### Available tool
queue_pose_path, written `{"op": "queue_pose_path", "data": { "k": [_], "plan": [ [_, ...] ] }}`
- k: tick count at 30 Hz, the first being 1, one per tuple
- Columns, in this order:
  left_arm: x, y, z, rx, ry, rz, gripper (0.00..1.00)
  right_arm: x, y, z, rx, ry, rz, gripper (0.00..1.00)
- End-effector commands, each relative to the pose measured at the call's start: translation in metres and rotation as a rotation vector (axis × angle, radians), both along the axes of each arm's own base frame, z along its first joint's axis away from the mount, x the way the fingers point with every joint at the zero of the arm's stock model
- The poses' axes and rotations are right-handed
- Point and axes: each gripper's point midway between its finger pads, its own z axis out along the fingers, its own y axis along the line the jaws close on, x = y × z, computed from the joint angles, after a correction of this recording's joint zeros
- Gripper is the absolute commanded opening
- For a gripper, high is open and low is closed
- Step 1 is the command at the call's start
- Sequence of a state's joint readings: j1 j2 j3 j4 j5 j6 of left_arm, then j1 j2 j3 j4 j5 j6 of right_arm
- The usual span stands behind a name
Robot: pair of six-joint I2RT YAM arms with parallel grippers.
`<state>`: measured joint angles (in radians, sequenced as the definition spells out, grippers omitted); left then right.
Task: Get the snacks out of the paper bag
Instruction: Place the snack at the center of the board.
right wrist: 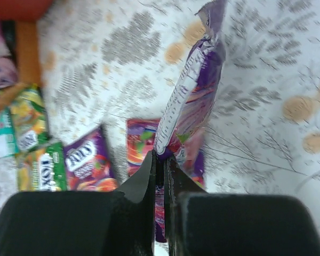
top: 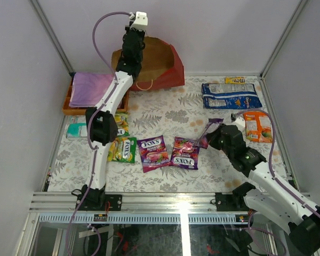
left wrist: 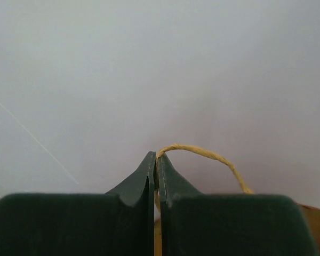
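**While the left pincer (left wrist: 156, 158) pinches a handle (left wrist: 202, 152), the right pincer (right wrist: 160, 158) holds a purple packet (right wrist: 194, 85)**

Although only the tips show, the left pincer's fingers are pressed together on the thin yellow handle, which loops up and away to their right against a plain pale wall (left wrist: 149, 64). Below this pincer, the red bag (top: 169, 79) lies at the far side of the table (top: 165, 109) with its brown inside showing. Further left of the bag sits an orange tray (top: 68, 101).

The right pincer is clamped narrowly on one end of the purple packet, which stretches away from the fingers edge-on and stands clear of the patterned table. Just under the packet and to the pincer's left lie two purple Fox's bags (top: 153, 151), flat and side by side. Beyond them, further left, are green Fox's bags (top: 124, 150) and then a teal packet (top: 76, 129). Just to this pincer's right rests an orange packet (top: 257, 126). Ahead of it lies a blue-white bag (top: 230, 96), and a small yellow bar (top: 234, 80) sits beyond that at the table's far edge.
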<state>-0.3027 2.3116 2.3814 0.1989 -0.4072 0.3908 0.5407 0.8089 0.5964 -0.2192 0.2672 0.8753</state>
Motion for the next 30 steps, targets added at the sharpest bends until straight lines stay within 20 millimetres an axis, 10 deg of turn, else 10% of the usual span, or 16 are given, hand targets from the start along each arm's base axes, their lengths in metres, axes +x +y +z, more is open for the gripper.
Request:
{"op": "queue_pose_path", "data": {
  "k": [1, 12, 17, 19, 30],
  "plan": [
    [0.013, -0.002, 0.023, -0.098, -0.171, -0.077, 0.00, 0.001, -0.008, -0.007, -0.048, -0.019, -0.012, 0.00],
    [0.041, -0.006, -0.021, -0.173, -0.290, -0.109, 0.19, 0.027, 0.039, -0.007, 0.005, -0.024, 0.183, 0.00],
    [0.051, 0.010, -0.032, -0.284, -0.268, -0.103, 0.87, 0.062, 0.082, 0.007, 0.127, -0.049, 0.244, 0.00],
    [0.049, 0.014, -0.025, -0.335, -0.266, -0.099, 1.00, 0.080, 0.104, 0.014, 0.200, -0.067, 0.273, 0.00],
    [-0.018, 0.084, 0.087, -0.607, -0.216, -0.197, 1.00, 0.188, 0.210, -0.006, 0.350, -0.017, 0.431, 0.00]
  ]
}}
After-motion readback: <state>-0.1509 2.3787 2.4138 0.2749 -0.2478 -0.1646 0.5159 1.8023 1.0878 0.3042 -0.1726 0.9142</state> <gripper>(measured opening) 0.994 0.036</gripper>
